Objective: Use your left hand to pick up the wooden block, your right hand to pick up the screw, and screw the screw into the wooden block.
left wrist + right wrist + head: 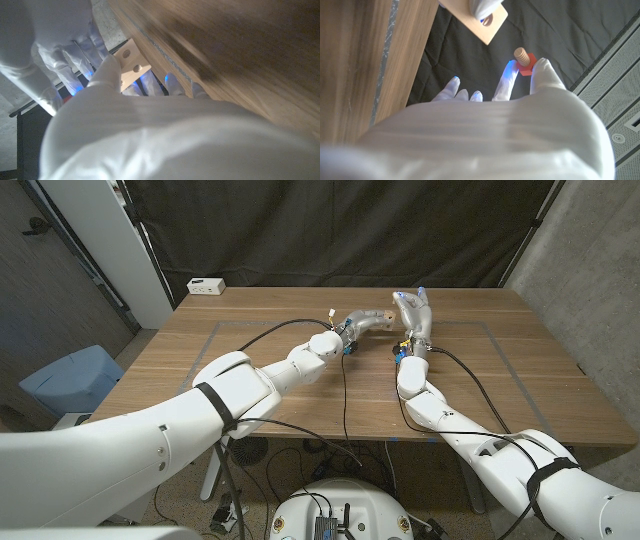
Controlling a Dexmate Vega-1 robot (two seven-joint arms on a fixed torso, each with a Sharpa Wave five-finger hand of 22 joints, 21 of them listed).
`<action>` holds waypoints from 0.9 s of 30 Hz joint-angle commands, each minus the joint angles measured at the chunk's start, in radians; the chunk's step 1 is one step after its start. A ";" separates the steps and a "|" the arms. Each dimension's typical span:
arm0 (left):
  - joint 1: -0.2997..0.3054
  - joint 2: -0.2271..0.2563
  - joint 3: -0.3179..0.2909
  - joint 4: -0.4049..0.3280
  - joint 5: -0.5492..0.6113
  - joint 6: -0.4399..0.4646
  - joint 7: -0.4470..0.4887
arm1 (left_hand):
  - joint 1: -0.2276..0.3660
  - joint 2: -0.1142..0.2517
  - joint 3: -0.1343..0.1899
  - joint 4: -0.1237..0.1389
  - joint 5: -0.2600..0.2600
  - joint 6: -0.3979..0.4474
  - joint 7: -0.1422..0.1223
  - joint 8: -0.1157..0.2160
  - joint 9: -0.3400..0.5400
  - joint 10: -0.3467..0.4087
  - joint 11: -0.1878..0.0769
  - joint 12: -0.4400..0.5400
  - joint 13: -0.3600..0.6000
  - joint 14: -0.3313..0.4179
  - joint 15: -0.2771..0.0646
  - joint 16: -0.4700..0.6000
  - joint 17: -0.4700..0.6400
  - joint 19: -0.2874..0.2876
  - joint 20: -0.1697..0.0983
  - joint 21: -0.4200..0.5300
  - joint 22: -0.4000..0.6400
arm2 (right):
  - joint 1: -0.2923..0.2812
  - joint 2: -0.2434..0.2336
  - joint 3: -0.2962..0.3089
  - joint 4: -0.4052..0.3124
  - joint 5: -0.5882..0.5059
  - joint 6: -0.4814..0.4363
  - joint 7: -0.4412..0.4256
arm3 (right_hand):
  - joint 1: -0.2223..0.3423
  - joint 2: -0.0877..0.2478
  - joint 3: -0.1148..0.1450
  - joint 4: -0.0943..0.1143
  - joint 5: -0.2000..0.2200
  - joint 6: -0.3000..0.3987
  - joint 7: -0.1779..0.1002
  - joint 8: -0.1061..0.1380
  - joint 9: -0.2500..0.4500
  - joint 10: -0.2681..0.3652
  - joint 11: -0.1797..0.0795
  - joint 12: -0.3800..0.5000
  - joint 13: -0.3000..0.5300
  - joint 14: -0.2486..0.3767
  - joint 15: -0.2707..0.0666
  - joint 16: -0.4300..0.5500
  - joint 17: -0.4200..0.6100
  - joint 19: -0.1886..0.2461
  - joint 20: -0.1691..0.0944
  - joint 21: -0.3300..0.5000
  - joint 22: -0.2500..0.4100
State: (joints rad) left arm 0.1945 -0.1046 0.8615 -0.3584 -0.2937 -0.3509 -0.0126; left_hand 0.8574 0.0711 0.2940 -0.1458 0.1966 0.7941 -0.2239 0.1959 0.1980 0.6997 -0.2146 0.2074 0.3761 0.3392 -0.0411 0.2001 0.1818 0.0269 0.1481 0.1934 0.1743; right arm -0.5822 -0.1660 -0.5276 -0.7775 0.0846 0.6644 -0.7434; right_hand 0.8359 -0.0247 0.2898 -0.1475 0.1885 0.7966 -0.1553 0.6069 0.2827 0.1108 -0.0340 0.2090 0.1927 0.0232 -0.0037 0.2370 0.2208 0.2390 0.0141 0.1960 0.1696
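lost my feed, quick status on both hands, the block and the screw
Left hand holds wooden block, lifted. Right hand pinches screw, red head. Screw apart from block, not yet in. Nothing between them.

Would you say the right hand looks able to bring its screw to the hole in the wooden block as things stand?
Probably yes. The right hand pinches the screw with its threaded end free, and the wooden block, held by the left hand, sits close by with a hole showing and nothing between them.
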 commanded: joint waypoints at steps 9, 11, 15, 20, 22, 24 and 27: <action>0.011 0.002 -0.008 -0.001 0.003 -0.045 -0.002 | -0.004 0.000 0.010 -0.001 0.003 0.009 0.000 0.006 0.001 -0.005 0.000 0.007 -0.001 0.002 -0.074 -0.002 0.000 -0.002 -0.002 0.002 0.003 | 0.043 0.023 -0.024 0.116 0.007 0.055 -0.044 | 0.001 0.011 0.007 -0.001 -0.001 0.007 -0.007 0.008 0.001 0.002 -0.008 0.001 0.004 0.005 -0.012 -0.002 0.005 -0.003 -0.008 0.000 0.006; 0.012 0.002 -0.009 -0.001 0.003 -0.048 -0.003 | -0.005 0.000 0.010 -0.001 0.003 0.009 0.000 0.006 0.001 -0.005 0.000 0.007 -0.001 0.002 -0.073 -0.002 0.000 -0.002 -0.001 0.002 0.003 | 0.047 0.025 -0.026 0.128 0.009 0.062 -0.046 | 0.001 0.012 0.007 -0.001 -0.001 0.007 -0.006 0.008 0.001 0.002 -0.008 0.001 0.004 0.005 -0.013 -0.002 0.005 -0.004 -0.007 0.000 0.006; 0.012 0.003 -0.012 -0.001 0.002 -0.048 -0.004 | -0.004 -0.001 0.010 -0.002 0.003 0.009 0.000 0.006 0.001 -0.005 0.000 0.007 -0.001 0.003 -0.074 -0.002 0.000 -0.002 -0.001 0.002 0.003 | 0.050 0.025 -0.031 0.134 0.009 0.065 -0.051 | 0.001 0.012 0.007 0.000 -0.001 0.007 -0.005 0.008 0.000 0.003 -0.009 0.001 0.004 0.007 -0.013 -0.002 0.005 -0.004 -0.009 0.000 0.006; 0.011 0.003 -0.012 -0.001 0.003 -0.042 -0.004 | -0.005 0.000 0.010 -0.001 0.003 0.008 0.000 0.006 0.001 -0.005 0.000 0.007 -0.001 0.001 -0.073 -0.003 0.000 -0.003 -0.001 0.002 0.004 | 0.057 0.028 -0.035 0.153 0.015 0.071 -0.050 | 0.000 0.013 0.007 0.000 -0.002 0.007 -0.003 0.009 0.000 0.004 -0.009 0.001 0.004 0.007 -0.014 -0.002 0.005 -0.005 -0.008 0.000 0.006; 0.010 0.002 -0.014 -0.001 0.001 -0.039 -0.005 | -0.004 -0.001 0.010 -0.002 0.003 0.008 0.000 0.006 0.001 -0.006 0.000 0.007 -0.001 0.002 -0.074 -0.003 0.000 -0.003 -0.001 0.002 0.004 | 0.061 0.031 -0.037 0.163 0.018 0.076 -0.049 | 0.000 0.014 0.006 0.001 -0.002 0.008 -0.002 0.009 0.000 0.004 -0.009 0.001 0.004 0.007 -0.014 -0.002 0.006 -0.005 -0.009 0.000 0.006; 0.009 0.002 -0.013 0.000 0.001 -0.035 -0.004 | -0.004 0.000 0.011 -0.002 0.003 0.007 0.000 0.006 0.001 -0.006 0.000 0.007 -0.001 0.002 -0.074 -0.002 0.000 -0.003 -0.001 0.002 0.004 | 0.065 0.034 -0.039 0.176 0.020 0.082 -0.049 | 0.000 0.014 0.006 0.001 -0.002 0.008 -0.003 0.009 -0.001 0.004 -0.009 0.001 0.004 0.008 -0.014 -0.002 0.006 -0.006 -0.009 0.000 0.006; 0.008 0.001 -0.013 0.000 0.000 -0.031 -0.004 | -0.004 0.000 0.011 -0.002 0.003 0.007 0.000 0.006 0.001 -0.006 0.000 0.007 -0.001 0.002 -0.073 -0.003 0.000 -0.002 0.000 0.002 0.004 | 0.073 0.039 -0.043 0.195 0.023 0.091 -0.050 | -0.001 0.014 0.006 0.001 -0.002 0.010 -0.004 0.010 -0.001 0.005 -0.008 0.001 0.004 0.008 -0.016 -0.002 0.006 -0.006 -0.009 0.000 0.006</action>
State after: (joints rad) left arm 0.2046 -0.1029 0.8519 -0.3585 -0.2925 -0.3921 -0.0158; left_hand 0.8576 0.0709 0.2991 -0.1488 0.1965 0.7941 -0.2239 0.1952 0.1973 0.6997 -0.2146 0.2074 0.3761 0.3392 -0.0411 0.2001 0.1818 0.0269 0.1481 0.1935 0.1743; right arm -0.5298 -0.1396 -0.5589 -0.6365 0.0916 0.7216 -0.7875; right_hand 0.8306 -0.0194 0.2898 -0.1476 0.1884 0.7965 -0.1554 0.6104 0.2783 0.1107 -0.0339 0.2091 0.1927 0.0286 -0.0091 0.2370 0.2215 0.2321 0.0071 0.1961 0.1696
